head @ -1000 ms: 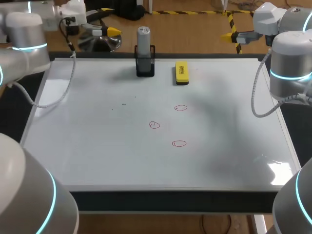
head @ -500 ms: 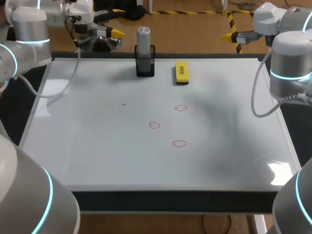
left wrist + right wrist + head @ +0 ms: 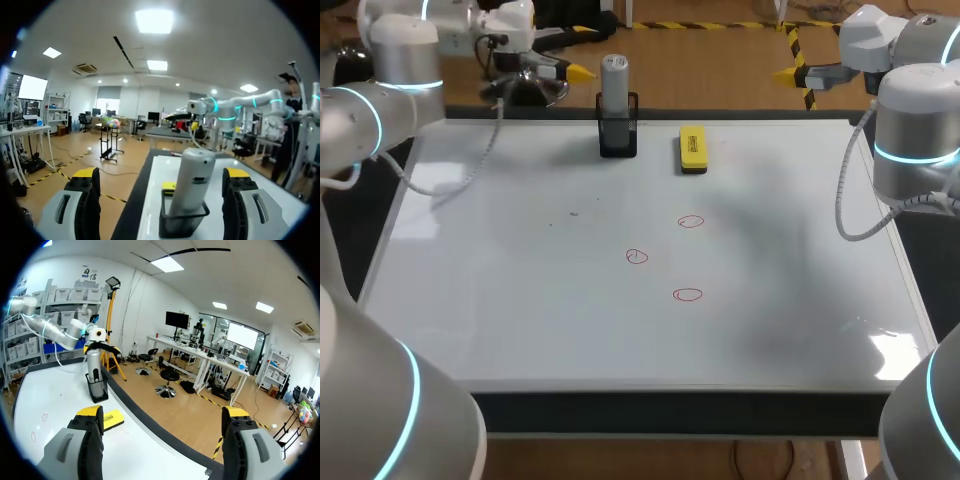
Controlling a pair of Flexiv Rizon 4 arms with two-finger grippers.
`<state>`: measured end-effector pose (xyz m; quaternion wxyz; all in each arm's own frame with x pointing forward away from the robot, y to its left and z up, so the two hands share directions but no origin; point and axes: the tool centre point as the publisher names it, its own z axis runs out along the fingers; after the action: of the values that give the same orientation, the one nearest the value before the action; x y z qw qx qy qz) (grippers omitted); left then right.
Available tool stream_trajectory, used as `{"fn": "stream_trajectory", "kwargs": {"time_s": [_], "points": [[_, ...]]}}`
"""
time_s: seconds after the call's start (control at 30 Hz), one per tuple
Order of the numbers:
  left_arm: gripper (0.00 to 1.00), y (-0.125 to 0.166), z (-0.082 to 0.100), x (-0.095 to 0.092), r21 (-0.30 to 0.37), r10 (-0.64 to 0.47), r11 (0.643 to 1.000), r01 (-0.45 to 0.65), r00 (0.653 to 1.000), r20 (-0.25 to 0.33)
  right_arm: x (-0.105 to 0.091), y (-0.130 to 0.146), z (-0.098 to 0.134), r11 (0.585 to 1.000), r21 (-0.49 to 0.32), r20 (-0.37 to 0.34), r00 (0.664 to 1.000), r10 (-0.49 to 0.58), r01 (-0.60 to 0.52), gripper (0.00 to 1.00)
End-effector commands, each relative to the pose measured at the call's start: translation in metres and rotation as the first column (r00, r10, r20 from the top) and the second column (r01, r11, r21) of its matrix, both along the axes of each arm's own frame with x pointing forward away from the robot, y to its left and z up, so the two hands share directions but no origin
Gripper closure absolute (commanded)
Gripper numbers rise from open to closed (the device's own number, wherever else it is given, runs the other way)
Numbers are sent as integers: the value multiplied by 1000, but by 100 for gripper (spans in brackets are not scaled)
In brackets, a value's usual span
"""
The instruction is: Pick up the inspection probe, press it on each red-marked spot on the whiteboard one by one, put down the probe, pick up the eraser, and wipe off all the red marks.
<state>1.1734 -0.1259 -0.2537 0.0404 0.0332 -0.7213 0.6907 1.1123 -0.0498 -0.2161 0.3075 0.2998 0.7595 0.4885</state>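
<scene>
Three red marks (image 3: 636,257) (small rings) lie mid-whiteboard (image 3: 520,300).

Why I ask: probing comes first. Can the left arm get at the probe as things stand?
Probably yes: on the left arm the open jaws face the probe, upright in its black holder just ahead, with nothing between.

Head view. A whiteboard (image 3: 520,320) covers the counter (image 3: 670,412). At its far edge the grey inspection probe (image 3: 614,78) stands upright in a black holder (image 3: 618,138), and the yellow eraser (image 3: 692,148) lies just to the right of it. Three red marks sit near the board's middle: far (image 3: 691,222), middle (image 3: 637,257) and near (image 3: 688,294). The left pincer (image 3: 578,72) hangs beyond the far edge, near the probe but apart from it. The right pincer (image 3: 786,73) hangs beyond the far right corner.
</scene>
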Motion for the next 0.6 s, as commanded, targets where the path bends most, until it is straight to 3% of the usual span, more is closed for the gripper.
{"fn": "stream_trajectory", "kwargs": {"time_s": [0.03, 0.6], "points": [[0, -8, -1, -5, 10, 5, 1000, -5, 1000, -3, 0, 0, 0, 1000, 0, 0, 1000, 0, 0, 0], [0, -10, -9, -35, 27, -21, 999, 23, 999, -48, 0, 0, 0, 1000, 0, 0, 1000, 0, 0, 0]]}}
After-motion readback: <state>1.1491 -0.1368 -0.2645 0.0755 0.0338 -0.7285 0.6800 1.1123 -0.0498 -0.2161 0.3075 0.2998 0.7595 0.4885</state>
